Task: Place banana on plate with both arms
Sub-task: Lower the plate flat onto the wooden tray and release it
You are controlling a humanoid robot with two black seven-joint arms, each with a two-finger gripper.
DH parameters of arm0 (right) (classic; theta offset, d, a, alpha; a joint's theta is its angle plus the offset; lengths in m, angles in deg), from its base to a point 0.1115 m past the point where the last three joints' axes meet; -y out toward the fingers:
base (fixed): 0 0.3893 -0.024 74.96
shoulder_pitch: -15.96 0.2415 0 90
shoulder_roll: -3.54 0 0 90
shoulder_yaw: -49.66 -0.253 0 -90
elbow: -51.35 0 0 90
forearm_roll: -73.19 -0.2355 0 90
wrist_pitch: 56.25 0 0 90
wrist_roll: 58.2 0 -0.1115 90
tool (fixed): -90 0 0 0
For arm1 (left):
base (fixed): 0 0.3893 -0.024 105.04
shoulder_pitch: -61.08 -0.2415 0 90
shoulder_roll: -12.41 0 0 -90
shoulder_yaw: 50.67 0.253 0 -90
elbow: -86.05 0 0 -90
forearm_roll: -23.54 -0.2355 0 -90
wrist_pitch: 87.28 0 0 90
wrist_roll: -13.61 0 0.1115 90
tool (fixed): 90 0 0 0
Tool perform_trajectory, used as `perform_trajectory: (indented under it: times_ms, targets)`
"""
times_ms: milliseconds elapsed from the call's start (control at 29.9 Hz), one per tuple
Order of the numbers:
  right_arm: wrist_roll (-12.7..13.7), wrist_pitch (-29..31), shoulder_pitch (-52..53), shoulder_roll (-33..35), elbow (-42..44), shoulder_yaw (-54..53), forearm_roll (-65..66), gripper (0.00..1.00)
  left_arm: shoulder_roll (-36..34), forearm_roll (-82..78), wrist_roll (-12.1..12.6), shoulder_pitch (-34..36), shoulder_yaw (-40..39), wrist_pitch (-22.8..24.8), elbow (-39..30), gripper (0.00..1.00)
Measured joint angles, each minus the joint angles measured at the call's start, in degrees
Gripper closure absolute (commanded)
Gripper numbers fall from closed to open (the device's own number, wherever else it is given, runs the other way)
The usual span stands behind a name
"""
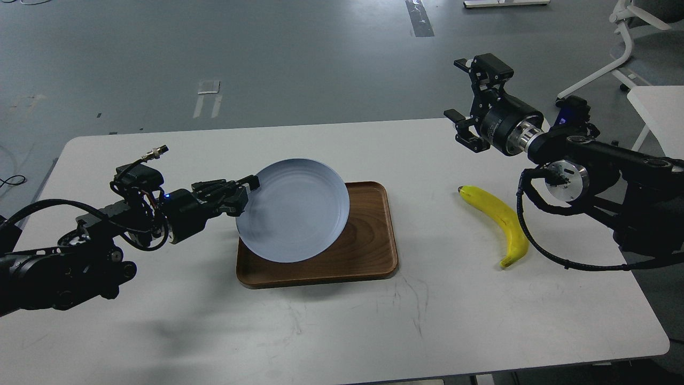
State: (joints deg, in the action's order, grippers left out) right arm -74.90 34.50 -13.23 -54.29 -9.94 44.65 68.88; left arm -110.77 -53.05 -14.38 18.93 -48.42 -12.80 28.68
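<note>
black fingers of my left gripper [250, 188] pinch the left rim of the pale blue plate [293, 210], which tilts above the brown wooden tray [368, 251]. my right gripper [469, 99] hangs in the air with its fingers spread, holding nothing. the yellow banana [499, 220] lies on the white table [342, 321], below and just right of that gripper, well apart from the plate. grey floor lies beyond, with a white chair base [622, 48] at far right.
</note>
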Motion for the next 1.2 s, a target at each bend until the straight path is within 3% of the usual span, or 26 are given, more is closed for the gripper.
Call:
perform_trajectory:
  times_ms: [267, 668, 768, 902, 968, 1035, 1202]
  targets:
    - [0.00, 0.04, -0.04, 0.20, 0.03, 0.00, 0.00, 0.00, 5.30, 0.29, 0.00, -0.15, 0.31, 0.55, 6.50, 1.00]
    - [0.00, 0.08, -0.05, 0.26, 0.09, 0.00, 0.00, 0.00, 7.88, 0.72, 0.00, 0.03, 2.58, 0.58, 8.88, 1.00]
    - [0.00, 0.06, -0.05, 0.26, 0.12, 0.00, 0.00, 0.00, 7.95, 0.95, 0.00, 0.14, 2.59, 0.58, 9.13, 0.95]
    - [0.00, 0.06, -0.05, 0.26, 0.12, 0.00, 0.00, 0.00, 8.49, 1.11, 0.00, 0.48, 2.58, 0.58, 9.07, 0.86]
    - [0.00, 0.06, -0.05, 0.26, 0.11, 0.00, 0.00, 0.00, 9.45, 1.15, 0.00, 0.61, 2.55, 0.58, 8.94, 0.73]
    - [0.00, 0.06, -0.04, 0.26, 0.13, 0.00, 0.00, 0.00, 10.14, 1.17, 0.00, 0.73, 2.51, 0.58, 8.80, 0.42]
    - [0.00, 0.05, -0.04, 0.26, 0.29, -0.06, 0.00, 0.00, 10.63, 1.22, 0.00, 0.98, 2.49, 0.58, 8.34, 0.26]
